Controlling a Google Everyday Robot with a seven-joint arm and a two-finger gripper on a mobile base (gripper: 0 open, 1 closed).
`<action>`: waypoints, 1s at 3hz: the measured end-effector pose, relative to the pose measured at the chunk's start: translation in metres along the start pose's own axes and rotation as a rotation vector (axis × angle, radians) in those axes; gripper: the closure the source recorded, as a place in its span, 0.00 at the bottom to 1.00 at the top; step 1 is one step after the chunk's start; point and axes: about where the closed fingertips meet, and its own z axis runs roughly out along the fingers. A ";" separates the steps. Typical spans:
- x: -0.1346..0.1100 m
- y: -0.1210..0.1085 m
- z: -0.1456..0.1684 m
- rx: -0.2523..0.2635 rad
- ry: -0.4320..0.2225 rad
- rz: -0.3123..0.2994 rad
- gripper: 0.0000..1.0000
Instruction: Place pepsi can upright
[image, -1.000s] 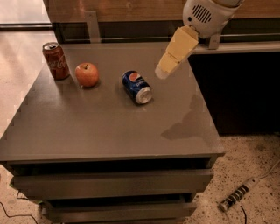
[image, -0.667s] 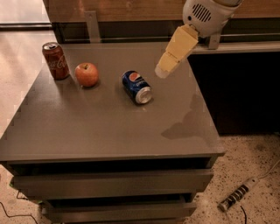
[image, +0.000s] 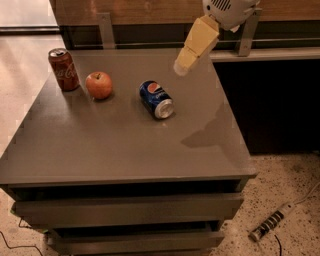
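Note:
The pepsi can (image: 155, 99) is blue with a red-white-blue logo. It lies on its side near the middle of the grey cabinet top (image: 110, 145), silver end facing the front right. My gripper (image: 182, 68) hangs above the back right part of the top, up and to the right of the can and apart from it. It holds nothing.
A red cola can (image: 63, 69) stands upright at the back left. A red apple (image: 99, 85) sits just right of it. A wooden wall and metal rail run behind the cabinet. A power strip (image: 270, 222) lies on the floor at the front right.
The gripper has shifted slightly up and to the left, a little farther from the pepsi can. The can, apple and cola can have not moved.

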 end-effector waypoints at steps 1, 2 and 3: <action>-0.013 -0.007 0.013 -0.001 0.038 0.062 0.00; -0.028 -0.005 0.030 -0.031 0.040 0.092 0.00; -0.041 -0.002 0.053 -0.067 0.046 0.116 0.00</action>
